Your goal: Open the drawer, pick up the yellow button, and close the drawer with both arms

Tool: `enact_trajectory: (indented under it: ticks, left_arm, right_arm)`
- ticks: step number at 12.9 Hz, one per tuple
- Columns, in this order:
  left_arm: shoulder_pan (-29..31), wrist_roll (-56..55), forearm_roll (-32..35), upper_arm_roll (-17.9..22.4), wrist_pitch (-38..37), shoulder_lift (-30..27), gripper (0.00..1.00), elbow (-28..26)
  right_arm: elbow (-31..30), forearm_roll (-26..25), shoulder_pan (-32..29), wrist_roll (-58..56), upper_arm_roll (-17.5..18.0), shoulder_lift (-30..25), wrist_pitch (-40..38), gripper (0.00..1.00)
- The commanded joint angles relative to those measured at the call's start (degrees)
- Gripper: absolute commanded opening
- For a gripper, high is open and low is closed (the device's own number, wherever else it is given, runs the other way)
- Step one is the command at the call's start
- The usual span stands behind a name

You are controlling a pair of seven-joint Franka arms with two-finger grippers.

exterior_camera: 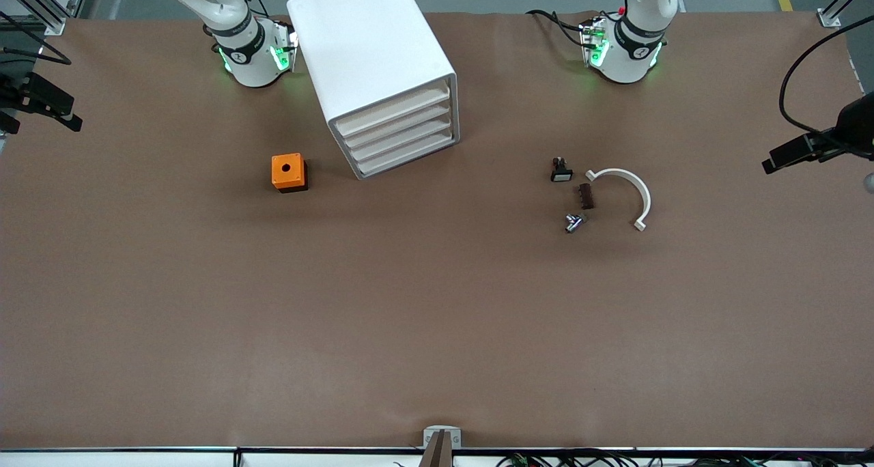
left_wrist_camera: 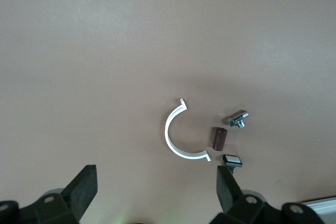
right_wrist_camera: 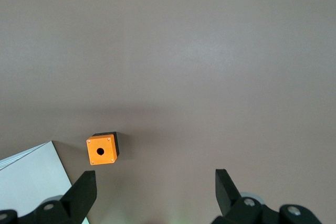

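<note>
The white cabinet [exterior_camera: 372, 50] stands between the two arm bases. Its four drawers face the front camera and all are pushed in. The drawer [exterior_camera: 396, 110] is the uppermost one. The button is hidden. The right arm [exterior_camera: 249, 50] waits beside the cabinet at its own end of the table. In the right wrist view its gripper [right_wrist_camera: 155, 174] hangs open and empty over the table. The left arm [exterior_camera: 625, 44] is moving. Its gripper [left_wrist_camera: 156, 170] is open and empty above the table, near the small parts.
An orange cube with a hole [exterior_camera: 289, 172] [right_wrist_camera: 102, 149] sits beside the cabinet, toward the right arm's end. Toward the left arm's end lie a white half ring [exterior_camera: 645, 197] [left_wrist_camera: 168, 135], a black-and-white part [exterior_camera: 560, 172] [left_wrist_camera: 232, 160], a brown piece [exterior_camera: 586, 196] and a metal fitting [exterior_camera: 574, 222].
</note>
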Motion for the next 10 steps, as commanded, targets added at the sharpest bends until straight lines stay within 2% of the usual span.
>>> enact_trajectory:
  ticks: [1,6,10]
  left_arm:
    - [-0.31,0.75,1.08,-0.25,0.64,4.34,1.00,1.26]
    - [-2.77,0.23,0.99,-1.04,0.65,9.89,1.00,1.35]
    - [-8.56,-5.46,0.12,-1.21,-1.89,14.02,1.00,2.92]
  right_arm:
    - [-1.21,-0.61,-1.24,-0.81,0.95,-1.48,0.57,1.00]
    - [-1.21,-0.69,-1.24,-0.81,0.95,-1.48,0.57,1.00]
    - [-1.12,-0.96,-1.24,-0.73,0.95,-1.39,0.57,1.00]
